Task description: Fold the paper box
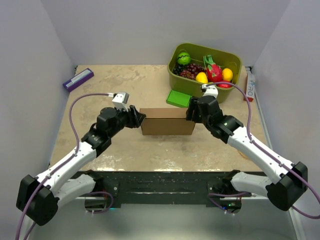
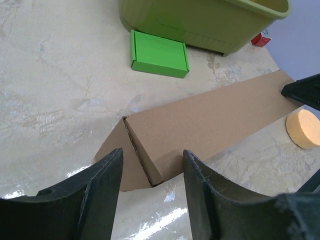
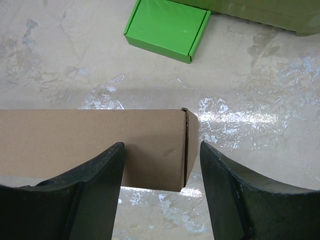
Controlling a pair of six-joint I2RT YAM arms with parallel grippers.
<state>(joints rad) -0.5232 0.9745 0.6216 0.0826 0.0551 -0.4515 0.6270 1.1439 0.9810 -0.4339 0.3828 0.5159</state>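
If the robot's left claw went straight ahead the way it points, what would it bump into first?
Most likely the paper box. Its near end lies directly ahead, right between the open fingers of the left gripper. It is hard to tell whether the fingers are touching the cardboard.

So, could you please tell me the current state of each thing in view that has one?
paper box: folded into a closed box.
left fingers: open, at one end of the box.
right fingers: open, at the other end.
green box: closed, lying flat.
fruit bin: open-topped, holding fruit.
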